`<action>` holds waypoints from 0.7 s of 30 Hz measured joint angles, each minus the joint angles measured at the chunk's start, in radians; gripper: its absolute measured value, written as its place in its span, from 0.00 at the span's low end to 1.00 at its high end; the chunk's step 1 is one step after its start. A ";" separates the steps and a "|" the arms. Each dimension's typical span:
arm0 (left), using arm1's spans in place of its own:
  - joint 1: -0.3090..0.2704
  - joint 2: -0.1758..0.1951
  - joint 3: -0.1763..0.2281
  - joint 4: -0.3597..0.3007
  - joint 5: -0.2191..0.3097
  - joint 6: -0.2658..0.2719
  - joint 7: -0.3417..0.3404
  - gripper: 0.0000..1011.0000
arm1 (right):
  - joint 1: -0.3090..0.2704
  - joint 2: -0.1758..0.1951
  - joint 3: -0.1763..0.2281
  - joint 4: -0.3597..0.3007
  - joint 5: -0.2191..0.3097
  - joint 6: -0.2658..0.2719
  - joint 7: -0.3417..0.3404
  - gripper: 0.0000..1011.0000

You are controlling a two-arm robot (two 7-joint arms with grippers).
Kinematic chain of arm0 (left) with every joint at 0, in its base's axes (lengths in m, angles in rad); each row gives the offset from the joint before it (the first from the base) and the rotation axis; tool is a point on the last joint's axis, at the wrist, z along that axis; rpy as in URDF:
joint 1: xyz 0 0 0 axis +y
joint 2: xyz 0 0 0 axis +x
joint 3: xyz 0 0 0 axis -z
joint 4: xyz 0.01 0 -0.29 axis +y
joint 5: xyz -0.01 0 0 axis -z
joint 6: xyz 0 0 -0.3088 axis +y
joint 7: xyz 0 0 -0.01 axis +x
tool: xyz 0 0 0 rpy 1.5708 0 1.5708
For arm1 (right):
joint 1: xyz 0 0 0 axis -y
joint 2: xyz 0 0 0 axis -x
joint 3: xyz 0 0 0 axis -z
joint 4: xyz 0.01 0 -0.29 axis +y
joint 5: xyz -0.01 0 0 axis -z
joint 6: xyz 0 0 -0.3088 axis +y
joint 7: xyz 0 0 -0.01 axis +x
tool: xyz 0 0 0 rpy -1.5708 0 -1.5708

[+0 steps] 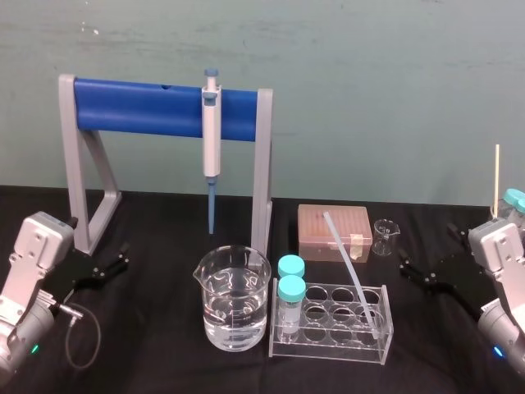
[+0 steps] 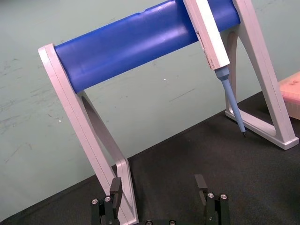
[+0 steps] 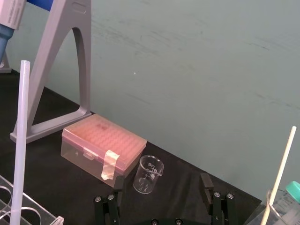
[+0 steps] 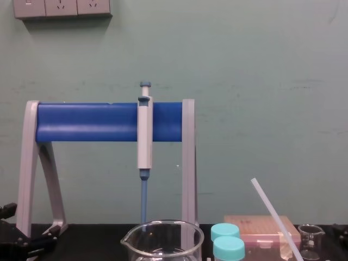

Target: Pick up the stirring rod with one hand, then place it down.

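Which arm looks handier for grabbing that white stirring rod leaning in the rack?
Right. Its open pincer sits near the stirring rod, with nothing between them; the left pincer is across the table, beyond the large beaker.

Perhaps translucent white stirring rod (image 1: 344,254)

Behind it all runs a pale green wall (image 4: 261,81), matte and plain, carrying faint scuffs, scratches and a few small white specks. High at its upper left in the chest view sits a row of white outlet plates (image 4: 62,7), cut off by the edge. Down below, wall meets black counter (image 1: 164,361), dull and dark, the far edge running straight across. Light falls evenly over the wall.
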 joint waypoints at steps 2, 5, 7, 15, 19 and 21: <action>0.000 0.000 0.000 0.000 0.000 0.000 0.000 0.99 | -0.005 -0.004 0.008 -0.004 -0.003 -0.004 0.000 0.99; 0.000 0.000 0.000 0.000 0.000 0.000 0.000 0.99 | -0.014 -0.012 0.022 -0.014 -0.011 -0.025 -0.004 0.99; 0.000 0.000 0.000 0.000 0.000 0.000 0.000 0.99 | -0.020 -0.016 0.030 -0.021 -0.013 -0.039 -0.008 0.99; 0.000 0.000 0.000 0.000 0.000 0.000 0.000 0.99 | -0.051 -0.030 0.066 -0.067 -0.007 -0.156 0.013 0.99; 0.000 0.000 0.000 0.000 0.000 0.000 0.000 0.99 | -0.055 -0.031 0.062 -0.085 -0.009 -0.200 0.054 0.99; 0.000 0.000 0.000 0.000 0.000 0.000 0.000 0.99 | -0.054 -0.032 0.055 -0.092 -0.011 -0.218 0.080 0.99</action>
